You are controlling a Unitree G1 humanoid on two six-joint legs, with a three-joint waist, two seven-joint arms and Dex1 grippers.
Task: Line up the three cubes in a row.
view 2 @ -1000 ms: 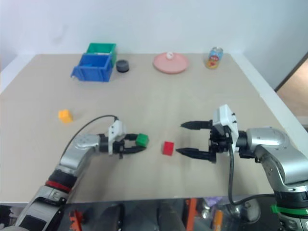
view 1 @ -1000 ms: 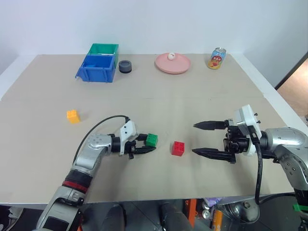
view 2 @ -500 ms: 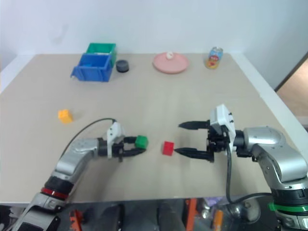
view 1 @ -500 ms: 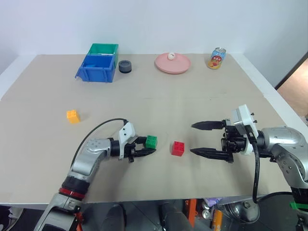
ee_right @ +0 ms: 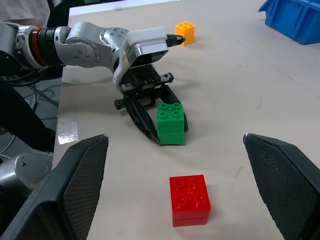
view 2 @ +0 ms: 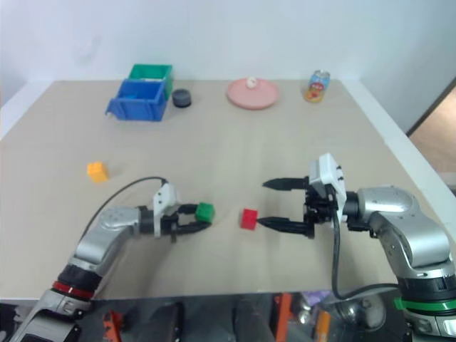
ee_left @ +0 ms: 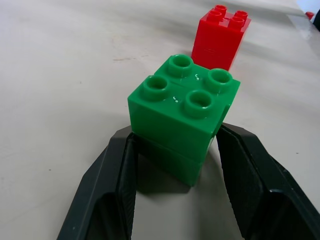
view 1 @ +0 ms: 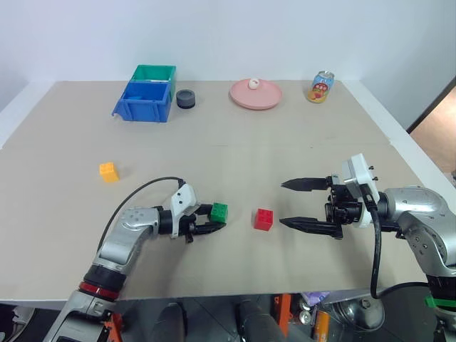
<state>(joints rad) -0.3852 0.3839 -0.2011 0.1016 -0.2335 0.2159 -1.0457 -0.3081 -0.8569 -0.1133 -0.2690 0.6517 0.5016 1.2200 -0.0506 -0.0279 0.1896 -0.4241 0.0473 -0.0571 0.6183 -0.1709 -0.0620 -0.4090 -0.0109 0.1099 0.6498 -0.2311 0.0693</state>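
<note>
The green cube (view 1: 219, 211) stands on the table near the front, with my left gripper (view 1: 214, 217) shut on it. In the left wrist view its two black fingers (ee_left: 112, 185) press the lower half of the green cube (ee_left: 182, 112). A short gap to its right stands the red cube (view 1: 263, 219), upright and free. My right gripper (view 1: 282, 204) hovers just right of the red cube, wide open and pointing at it, holding nothing. The yellow-orange cube (view 1: 108, 172) sits alone far to the left.
At the back of the table stand a blue bin (view 1: 144, 100) with a green bin (view 1: 154, 72) behind it, a small dark cylinder (view 1: 186, 98), a pink plate (view 1: 242, 96) carrying a white ball, and a drink can (view 1: 320, 86).
The left gripper has drawn the green cube slightly to the left, widening its gap to the red cube. The right gripper has stayed in place and open.
</note>
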